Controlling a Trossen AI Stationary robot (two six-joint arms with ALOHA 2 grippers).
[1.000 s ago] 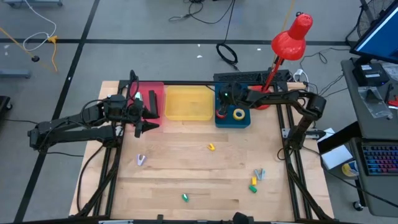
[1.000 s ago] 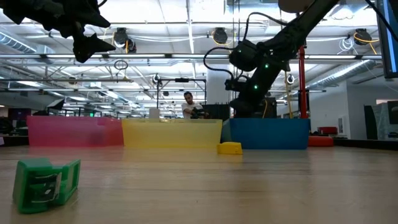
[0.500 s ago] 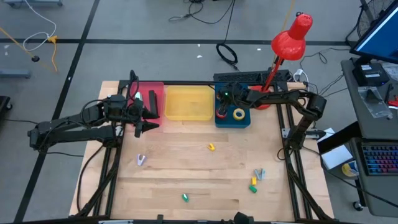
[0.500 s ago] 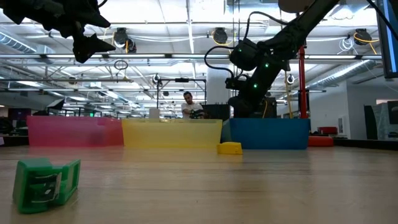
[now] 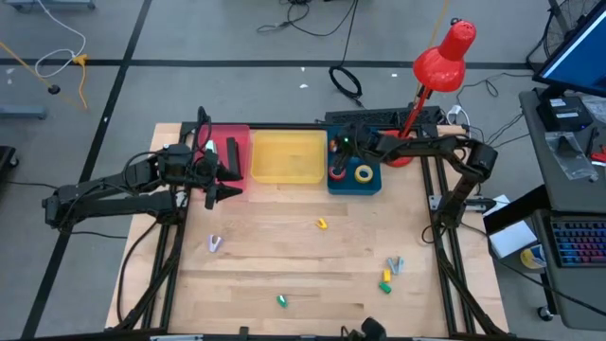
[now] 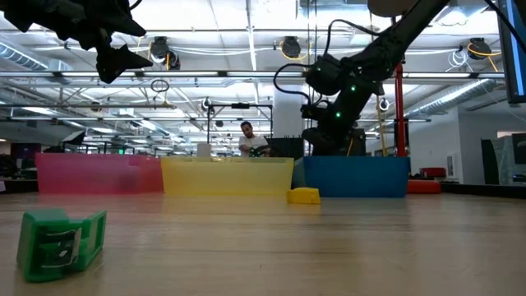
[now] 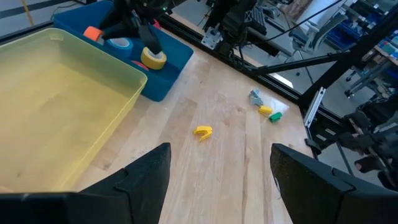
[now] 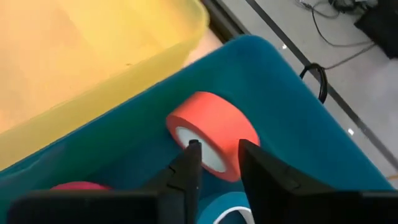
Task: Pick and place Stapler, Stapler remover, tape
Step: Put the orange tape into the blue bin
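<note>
Your right end effector [image 8: 214, 165] is down in the blue bin [image 5: 354, 180], fingers straddling the orange-red tape roll [image 8: 214, 134], partly parted, not yet clamped. Next: squeeze, lift clear.

three bins [image 5: 287, 158], four tape rolls [image 7: 153, 58], six small table pieces [image 5: 322, 224]

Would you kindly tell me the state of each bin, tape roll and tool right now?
Left tool: open, empty, raised beside the pink bin.
Right tool: down in the blue bin, at the orange tape.
Yellow bin: empty.
Blue bin: holds tape rolls.
Orange tape: in the blue bin.
Yellow tape: flat in the blue bin.
</note>
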